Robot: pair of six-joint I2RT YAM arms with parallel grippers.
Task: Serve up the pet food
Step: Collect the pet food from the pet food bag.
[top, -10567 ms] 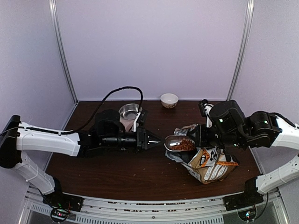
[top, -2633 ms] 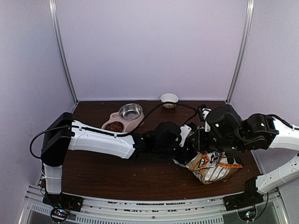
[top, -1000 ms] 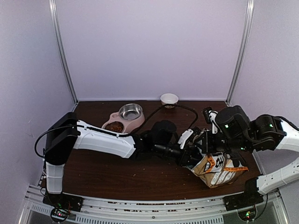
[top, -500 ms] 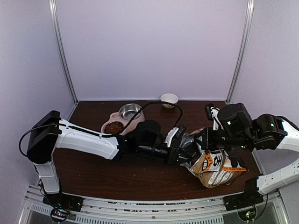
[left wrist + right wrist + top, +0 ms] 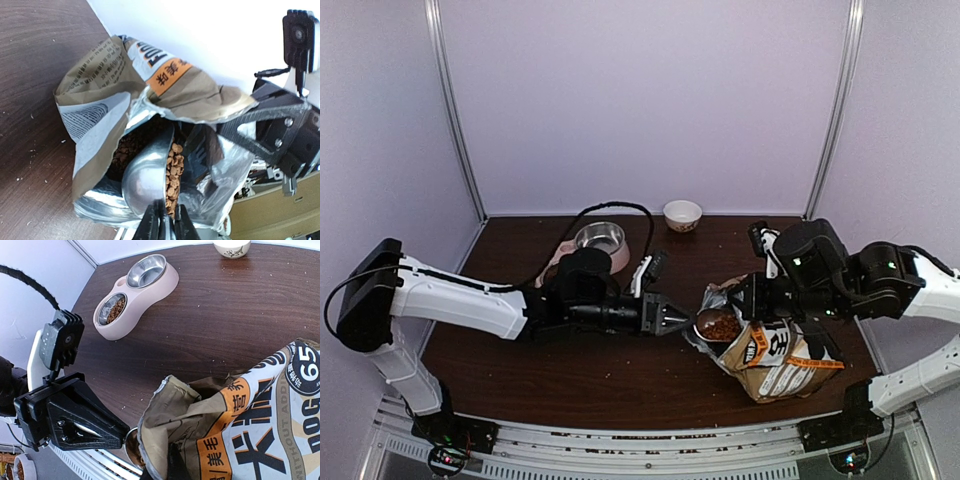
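Observation:
The printed kraft-and-white food bag (image 5: 777, 350) lies open at the right of the table. My right gripper (image 5: 757, 294) is shut on its upper mouth edge and holds it open; in the right wrist view my gripper (image 5: 167, 470) pinches the paper rim of the bag (image 5: 260, 410). My left gripper (image 5: 668, 318) is shut on the handle of a metal scoop (image 5: 717, 325). The scoop is heaped with brown kibble (image 5: 175, 170) and sits at the bag's mouth (image 5: 115, 75). More kibble lies inside the bag behind the scoop (image 5: 145, 182).
The pink double-bowl feeder (image 5: 145, 290) stands at the back left, with kibble in its near bowl (image 5: 115, 310) and its steel bowl (image 5: 600, 238) bare. A small white bowl (image 5: 682, 214) is at the back wall. Crumbs dot the wooden table (image 5: 620, 385).
My left arm has drawn back to the left. The scoop has come out of the bag's depth to its mouth, now full of kibble. My right gripper still holds the bag.

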